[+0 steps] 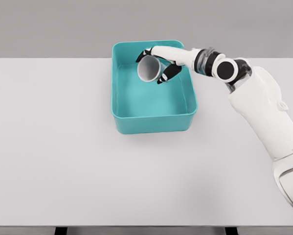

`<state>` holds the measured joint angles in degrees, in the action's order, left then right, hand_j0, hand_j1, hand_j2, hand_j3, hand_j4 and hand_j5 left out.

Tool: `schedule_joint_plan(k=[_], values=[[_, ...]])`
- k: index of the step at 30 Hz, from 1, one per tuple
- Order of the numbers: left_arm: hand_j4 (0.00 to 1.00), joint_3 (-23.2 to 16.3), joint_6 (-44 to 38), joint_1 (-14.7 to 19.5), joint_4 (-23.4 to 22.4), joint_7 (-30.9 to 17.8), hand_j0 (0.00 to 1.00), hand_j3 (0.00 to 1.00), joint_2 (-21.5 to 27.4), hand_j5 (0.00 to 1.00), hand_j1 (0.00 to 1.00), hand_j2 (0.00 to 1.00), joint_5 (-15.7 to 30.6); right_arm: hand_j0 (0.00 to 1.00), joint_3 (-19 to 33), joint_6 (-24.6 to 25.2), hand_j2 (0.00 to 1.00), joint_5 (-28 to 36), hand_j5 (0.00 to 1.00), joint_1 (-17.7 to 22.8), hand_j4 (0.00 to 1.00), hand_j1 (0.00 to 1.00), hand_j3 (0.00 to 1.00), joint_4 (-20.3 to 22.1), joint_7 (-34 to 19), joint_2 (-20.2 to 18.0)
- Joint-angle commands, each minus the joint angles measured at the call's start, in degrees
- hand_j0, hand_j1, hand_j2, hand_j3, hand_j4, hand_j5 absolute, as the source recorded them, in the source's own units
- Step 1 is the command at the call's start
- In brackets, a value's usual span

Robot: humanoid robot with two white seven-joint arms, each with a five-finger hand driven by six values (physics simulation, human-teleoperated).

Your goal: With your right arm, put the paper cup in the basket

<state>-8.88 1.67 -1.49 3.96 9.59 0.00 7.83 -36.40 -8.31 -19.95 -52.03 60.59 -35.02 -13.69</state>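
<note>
Right robot hand reaches in from the right side, arm extended across the teal basket. Fingers wrapped around a white paper cup, black fingertips visible on its near side and another at its far rim. Cup tilted on its side, open mouth facing toward the camera and left, held within the basket's outline, over the far part of its interior. Basket sits below the robot hand on the white worktop. Whether the cup touches the basket floor cannot be told.
</note>
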Motion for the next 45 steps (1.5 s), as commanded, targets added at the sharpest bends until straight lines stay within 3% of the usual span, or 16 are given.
schedule_joint_plan(k=[1, 13, 14, 15, 28, 31, 35, 38, 41, 45], values=[[1.0, 0.0, 0.0, 0.0, -0.01, -0.01, 1.0, 1.0, 0.0, 1.0, 1.0, 1.0, -0.01, 0.76, -1.65, 2.24, 0.76, -3.87, 0.76, 0.0, 0.76, 0.76, 0.76, 1.02, 0.02, 1.03], [1.0, 0.0, 0.0, 0.0, -0.01, -0.01, 1.0, 1.0, 0.0, 1.0, 1.0, 1.0, -0.01, 0.77, -4.64, 5.41, 0.77, -8.53, 0.77, -0.97, 0.77, 0.77, 0.77, 1.1, 0.02, 2.0], [1.0, 0.0, 0.0, 0.0, -0.01, -0.01, 1.0, 1.0, 0.0, 1.0, 1.0, 1.0, -0.01, 0.79, -4.73, 5.41, 0.79, -8.53, 0.79, -0.97, 0.79, 0.79, 0.79, 1.19, 0.02, 1.91], [1.0, 0.0, 0.0, 0.0, -0.01, -0.01, 1.0, 1.0, 0.0, 1.0, 1.0, 1.0, -0.01, 0.99, -4.64, 5.5, 0.99, -8.53, 0.99, -0.97, 0.99, 0.99, 0.99, 1.28, 0.02, 2.0], [1.0, 0.0, 0.0, 0.0, -0.01, -0.01, 1.0, 1.0, 0.0, 1.0, 1.0, 1.0, -0.01, 1.0, -4.38, 5.5, 1.0, -7.74, 1.0, -0.97, 1.0, 1.0, 1.0, 4.44, 0.02, 1.47], [1.0, 0.0, 0.0, 0.0, -0.01, -0.01, 1.0, 1.0, 0.0, 1.0, 1.0, 1.0, -0.01, 1.0, -3.5, 5.41, 1.0, -0.81, 1.0, -0.79, 1.0, 1.0, 1.0, 7.42, 0.02, 0.51], [1.0, 0.0, 0.0, 0.0, -0.01, -0.01, 1.0, 1.0, 0.0, 1.0, 1.0, 1.0, -0.01, 1.0, 5.02, 4.97, 1.0, 10.54, 1.0, 1.32, 1.0, 1.0, 1.0, 18.94, 0.02, -5.73], [1.0, 0.0, 0.0, 0.0, -0.01, -0.01, 1.0, 1.0, 0.0, 1.0, 1.0, 1.0, -0.01, 1.0, 13.37, 5.06, 1.0, 12.91, 1.0, 5.8, 1.0, 1.0, 1.0, 25.62, 0.02, -11.27], [1.0, 0.0, 0.0, 0.0, -0.01, -0.01, 1.0, 1.0, 0.0, 1.0, 1.0, 1.0, -0.01, 1.0, 21.19, 4.53, 1.0, 15.64, 1.0, 11.33, 1.0, 1.0, 1.0, 27.82, 0.02, -16.1], [1.0, 0.0, 0.0, 0.0, -0.01, -0.01, 1.0, 1.0, 0.0, 1.0, 1.0, 1.0, -0.01, 1.0, 32.53, 1.1, 1.0, 15.82, 1.0, 20.65, 1.0, 1.0, 1.0, 27.65, 0.02, -20.68]])
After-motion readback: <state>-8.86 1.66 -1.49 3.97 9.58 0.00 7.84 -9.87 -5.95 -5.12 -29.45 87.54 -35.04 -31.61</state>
